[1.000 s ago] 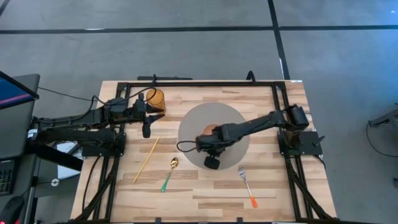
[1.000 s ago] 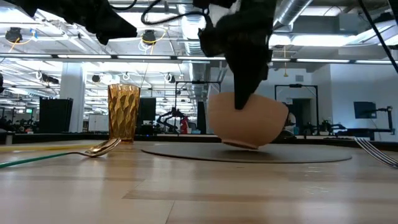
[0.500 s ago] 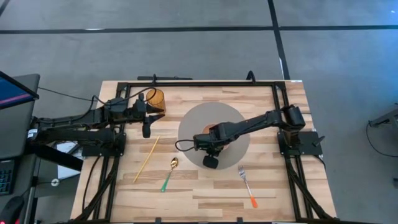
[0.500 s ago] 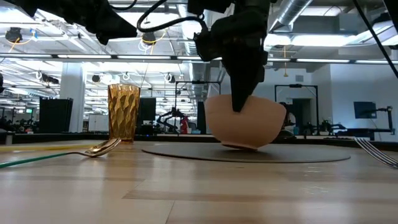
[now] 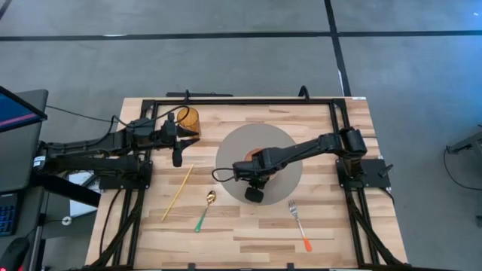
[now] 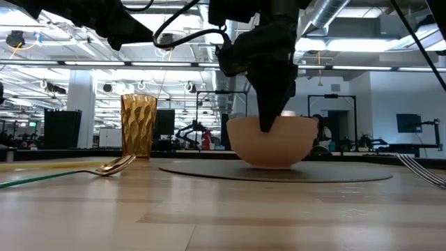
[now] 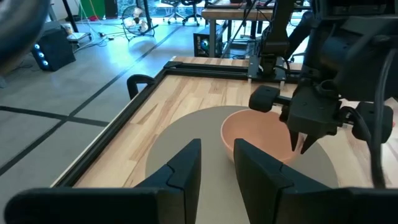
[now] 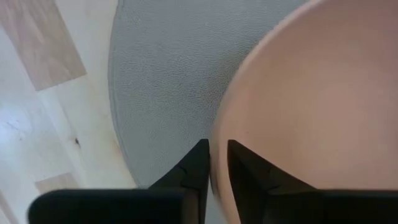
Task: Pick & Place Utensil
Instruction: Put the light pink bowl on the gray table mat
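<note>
— Terracotta-pink bowl: it was tipped up on one edge a second ago, wasn't it?

— It was. Now it sits level and upright on the grey mat, its base flat. The right hand is over it, fingers drawn narrow and pinching the rim, one inside the wall and one outside.

— So what does that do for the job?

— My reading is that the bowl has been righted or set down as the place for a utensil. No utensil is in it yet, and none is held.

— Where are the utensils?

— All lie flat on the bench. Taking the mat's centre as the dial, the spoon lies at about 7 to 8 o'clock, the fork at 5 o'clock, and the yellow chopstick at 8 to 9 o'clock.

— Which way do they point?

— The spoon's gold head points to 1 o'clock, towards the mat, and its green handle trails to 7. The fork's tines aim at 11 o'clock, its orange handle end at 5. The chopstick's long axis runs 1 to 7. I cannot tell which one is meant.

— And the other arm?

— The left hand waits by the amber glass at 10 o'clock, fingers slightly apart, holding nothing.
</note>
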### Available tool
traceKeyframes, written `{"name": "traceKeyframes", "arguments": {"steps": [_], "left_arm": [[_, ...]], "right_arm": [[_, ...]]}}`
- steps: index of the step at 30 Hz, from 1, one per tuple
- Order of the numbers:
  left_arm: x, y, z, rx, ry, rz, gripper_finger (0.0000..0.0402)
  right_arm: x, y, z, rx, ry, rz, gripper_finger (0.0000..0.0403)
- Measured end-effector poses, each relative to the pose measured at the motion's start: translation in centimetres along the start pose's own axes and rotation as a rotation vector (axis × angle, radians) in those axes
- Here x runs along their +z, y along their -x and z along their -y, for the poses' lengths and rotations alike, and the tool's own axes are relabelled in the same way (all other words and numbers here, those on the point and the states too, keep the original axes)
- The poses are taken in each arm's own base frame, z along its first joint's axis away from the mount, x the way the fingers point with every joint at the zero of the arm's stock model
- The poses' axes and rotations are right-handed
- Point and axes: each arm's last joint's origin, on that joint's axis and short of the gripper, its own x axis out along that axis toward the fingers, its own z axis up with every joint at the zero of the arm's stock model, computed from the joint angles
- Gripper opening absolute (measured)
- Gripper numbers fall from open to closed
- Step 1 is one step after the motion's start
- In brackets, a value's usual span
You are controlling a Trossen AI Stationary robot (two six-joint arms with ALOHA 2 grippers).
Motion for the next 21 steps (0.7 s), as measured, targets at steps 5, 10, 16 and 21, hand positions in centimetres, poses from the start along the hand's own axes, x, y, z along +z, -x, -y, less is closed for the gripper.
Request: {"name": "traceKeyframes", "arguments": {"steps": [5,10,16,21], "left_arm": [[0.0,0.0,0.0,0.0,0.0,0.0,0.0097],[0.0,0.0,0.0,0.0,0.0,0.0,0.0097],[0.01,0.0,0.0,0.0,0.0,0.001,0.0097],[0.01,0.0,-0.01,0.0,0.0,0.001,0.0097]], "right_arm": [[0.06,-0.03,0.14,-0.002,-0.003,-0.002,0.0061],[0.06,-0.04,0.15,0.013,0.051,-0.008,0.0065],[0.25,-0.06,0.58,0.012,0.049,-0.008,0.0077],[0.37,-0.02,0.87,0.01,0.039,-0.007,0.0097]]}}
